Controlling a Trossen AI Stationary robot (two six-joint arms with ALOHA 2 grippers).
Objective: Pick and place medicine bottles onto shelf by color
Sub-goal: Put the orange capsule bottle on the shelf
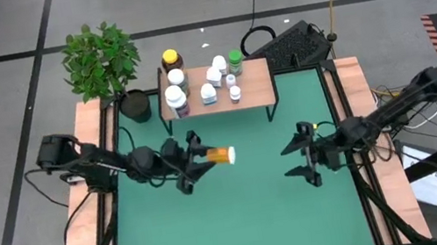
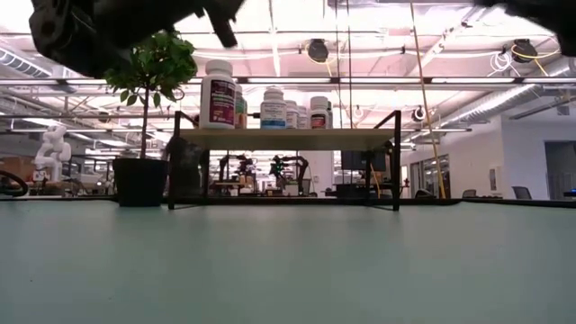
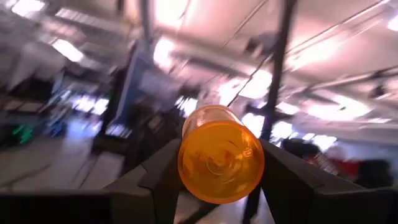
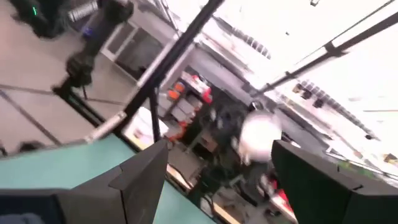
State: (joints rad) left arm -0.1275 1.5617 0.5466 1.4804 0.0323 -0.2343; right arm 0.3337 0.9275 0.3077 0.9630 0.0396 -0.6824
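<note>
My left gripper [image 1: 203,156] is shut on an orange medicine bottle [image 1: 222,155] above the green table's middle, in front of the shelf [image 1: 256,70]. The shelf has a light wood top on black legs and stands on the table's far side. Several bottles stand upright on it, among them an amber one with a yellow cap [image 1: 172,60], a green one [image 1: 235,59] and white ones [image 1: 175,98]; the low view shows them too [image 2: 220,99]. My right gripper [image 1: 304,154] is open and empty over the table's right half. My left gripper pinches the orange bottle by its two sides [image 3: 186,168] between its two fingers [image 3: 163,180], near the bottle's round orange end [image 3: 221,160], which faces the wrist. The fingers come level from the table's left and lie along the bottle. The bottle is lifted clear and points toward the table's right.
A leafy plant in a black pot [image 1: 134,105] stands just left of the shelf. A black keyboard-like thing and cables [image 1: 294,43] lie behind the table's far right corner. Bare green table top [image 1: 243,216] spreads in front of both grippers.
</note>
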